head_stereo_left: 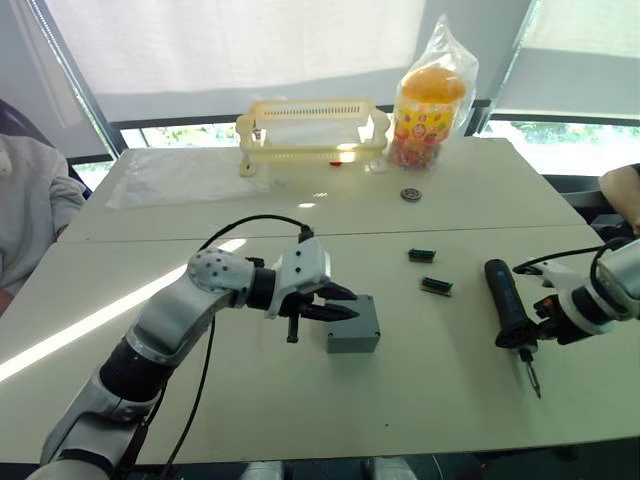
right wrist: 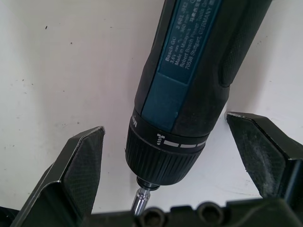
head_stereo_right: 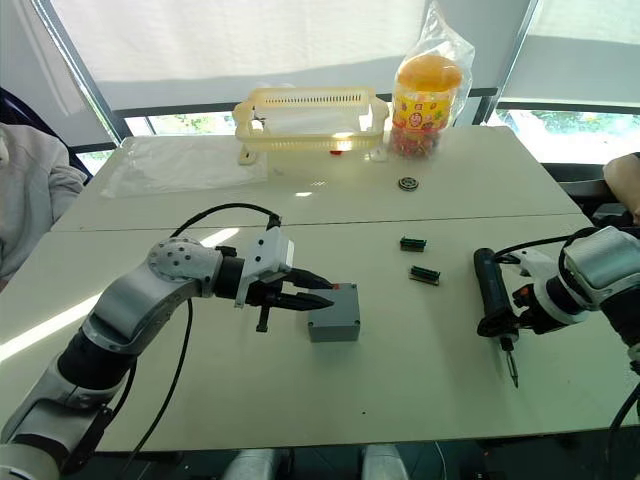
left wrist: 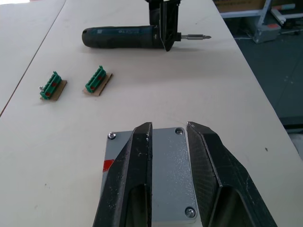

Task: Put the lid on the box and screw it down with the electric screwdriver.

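The lid (left wrist: 168,175) looks like matt grey plastic with a fine speckled grain and bright metal screws in its corners. The electric screwdriver (right wrist: 189,90) has a dark rubbery-looking body, a ribbed collar and a shiny metal bit. Both grippers' fingers (left wrist: 130,179) show a black woven, carbon-like texture. The desk (head_stereo_left: 440,400) is smooth, matt and cream-coloured. At its far edge stands a glossy yellow plastic basket (head_stereo_left: 312,128).

Pretty bright overall, daylight pouring through the blinds (head_stereo_left: 250,40) along the top of the frame. A sun streak cuts across the table (head_stereo_left: 420,400) at lower left, with glare spots near the basket (head_stereo_left: 310,128). Soft shadows under the box (head_stereo_left: 352,325). Right wrist view's close up, slightly soft.
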Robot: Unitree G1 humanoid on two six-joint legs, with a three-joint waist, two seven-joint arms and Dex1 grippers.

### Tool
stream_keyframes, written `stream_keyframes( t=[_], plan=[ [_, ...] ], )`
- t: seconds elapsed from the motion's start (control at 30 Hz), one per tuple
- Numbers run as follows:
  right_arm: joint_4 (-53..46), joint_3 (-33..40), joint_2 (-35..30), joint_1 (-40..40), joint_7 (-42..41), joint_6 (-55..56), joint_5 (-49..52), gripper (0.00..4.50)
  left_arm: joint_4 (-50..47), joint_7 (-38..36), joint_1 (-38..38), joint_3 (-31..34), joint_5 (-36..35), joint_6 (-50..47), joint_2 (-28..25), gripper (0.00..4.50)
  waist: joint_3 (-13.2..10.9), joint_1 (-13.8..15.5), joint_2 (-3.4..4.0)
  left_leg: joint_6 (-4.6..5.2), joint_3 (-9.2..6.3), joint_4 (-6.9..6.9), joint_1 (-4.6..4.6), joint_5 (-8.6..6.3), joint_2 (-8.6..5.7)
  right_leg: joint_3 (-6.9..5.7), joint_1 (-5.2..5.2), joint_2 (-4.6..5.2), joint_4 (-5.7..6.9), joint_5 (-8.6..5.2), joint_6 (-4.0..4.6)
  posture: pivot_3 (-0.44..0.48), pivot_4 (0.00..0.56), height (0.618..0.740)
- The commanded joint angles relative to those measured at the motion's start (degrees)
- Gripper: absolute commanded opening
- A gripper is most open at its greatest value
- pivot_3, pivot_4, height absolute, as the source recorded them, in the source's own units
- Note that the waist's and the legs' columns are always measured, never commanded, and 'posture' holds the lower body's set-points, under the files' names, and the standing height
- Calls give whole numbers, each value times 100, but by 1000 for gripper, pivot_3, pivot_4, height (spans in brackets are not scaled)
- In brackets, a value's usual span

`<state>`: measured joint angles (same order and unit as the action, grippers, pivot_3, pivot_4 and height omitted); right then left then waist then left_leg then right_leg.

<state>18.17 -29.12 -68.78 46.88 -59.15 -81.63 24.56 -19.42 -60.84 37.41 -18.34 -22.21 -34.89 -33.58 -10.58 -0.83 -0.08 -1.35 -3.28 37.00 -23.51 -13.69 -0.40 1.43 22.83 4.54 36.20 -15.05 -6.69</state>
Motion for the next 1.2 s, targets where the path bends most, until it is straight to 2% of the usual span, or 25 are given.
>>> stream_keyframes(
  t=[0.03, 0.07, 0.17, 0.27, 0.3, 0.43, 0.53, 0.6, 0.67, 0.73, 0.83, 0.9, 1.0, 1.1, 1.2],
  plan=[
    [275, -147, 158, -36, -57, 311, -365, 4473, -89, 44, 4, 132, -6, 27, -18, 1125, 2, -9, -12, 0, 0, 1, 3, 0, 0, 0, -5, 0, -2, -1, 1, 0, 150, 740],
    [272, -182, 152, -72, -137, 383, -430, 4473, -103, 43, 11, 129, -11, 14, -22, 1125, 3, -8, -16, 0, 0, 4, 5, 0, 0, 0, -9, 0, -3, -1, 2, 0, 150, 740],
    [245, -48, 206, -292, -179, 370, -465, 3677, -107, -55, 90, 176, -51, -13, -108, 1125, 5, -3, -29, 0, -1, 11, 6, 0, -1, 0, -16, 1, -6, -1, 4, 0, 150, 740],
    [68, 340, 247, -620, -38, 140, -404, 2169, -34, -157, 175, 225, -87, -10, -188, 1125, 8, 16, -41, 0, -9, 9, 7, 0, -1, -5, -18, 0, -6, -1, 3, 0, 150, 740],
    [1, 577, 277, -738, 61, -25, -358, 1849, 0, -192, 211, 233, -98, -7, -213, 1125, 9, 22, -45, 0, -10, 7, 7, 0, -1, -5, -18, 0, -6, -1, 3, 0, 150, 740],
    [-344, 2106, 662, -1313, 765, -638, -292, 1779, 113, -362, 300, 307, -159, 7, -332, 1125, 11, 22, -53, 0, -23, 7, 7, 0, 0, -17, -24, -2, -5, -1, 2, 0, 150, 740],
    [-1482, 3974, 1203, -2002, 1409, -740, -360, 1779, 259, -490, 457, 370, -153, -3, -441, 1125, 13, 25, -75, 0, -26, 3, 9, 0, 1, -18, -25, -5, -2, 0, 0, 0, 150, 740],
    [-2352, 4894, 1585, -2167, 1837, -670, -466, 1779, 468, -571, 586, 449, -164, -29, -523, 1125, 8, -22, -68, 0, -25, 3, 9, 0, 4, -16, -21, -10, 3, 1, 0, 0, 150, 740],
    [-3140, 5529, 1956, -2278, 2344, -153, -651, 1779, 733, -706, 711, 524, -268, -145, -562, 1125, -6, -43, -39, 0, -10, 2, 11, 0, 4, -2, -9, -9, 13, 2, -1, 0, 150, 740],
    [-3738, 5707, 2154, -2540, 2679, 369, -809, 1779, 905, -793, 783, 501, -299, -221, -537, 1125, -12, -16, 15, 0, -1, 2, 6, 0, 4, 4, 8, -8, 25, 2, -4, 0, 150, 740],
    [-4123, 5442, 2214, -2777, 3103, 905, -1064, 1779, 1136, -861, 885, 428, -246, -177, -421, 1125, -13, 31, 15, 0, -9, -2, 1, 0, -2, 1, 21, -5, 54, -7, -15, 0, 150, 740],
    [-4185, 5416, 2514, -2577, 3440, 1442, -1136, 1779, 1228, -956, 927, 347, -254, -181, -341, 1125, -14, 16, 13, 0, -14, -3, 0, 0, -3, -2, 22, -4, 60, -9, -16, 0, 150, 740],
    [-4475, 5826, 3851, -2064, 3887, 2824, -653, 1779, 1305, -894, 868, 170, -120, -160, -153, 1125, -15, -46, 12, -1, -5, 2, 0, 1, -4, 8, 26, -3, 64, -8, -15, 0, 150, 740],
    [-4918, 5569, 4830, -2188, 3999, 3826, -422, 1779, 1355, -826, 867, 72, -14, -159, -5, 1125, -15, -36, 17, -1, -9, -8, 2, 1, -2, 12, 44, -8, 92, -12, -13, 0, 150, 740],
    [-5116, 5261, 5402, -2234, 4112, 4291, -220, 1779, 1400, -796, 805, -85, 161, -58, 56, 1125, -15, -26, 17, -3, -14, -15, -1, 2, 2, 10, 55, -13, 100, -14, -8, 0, 150, 740]
  ],
)
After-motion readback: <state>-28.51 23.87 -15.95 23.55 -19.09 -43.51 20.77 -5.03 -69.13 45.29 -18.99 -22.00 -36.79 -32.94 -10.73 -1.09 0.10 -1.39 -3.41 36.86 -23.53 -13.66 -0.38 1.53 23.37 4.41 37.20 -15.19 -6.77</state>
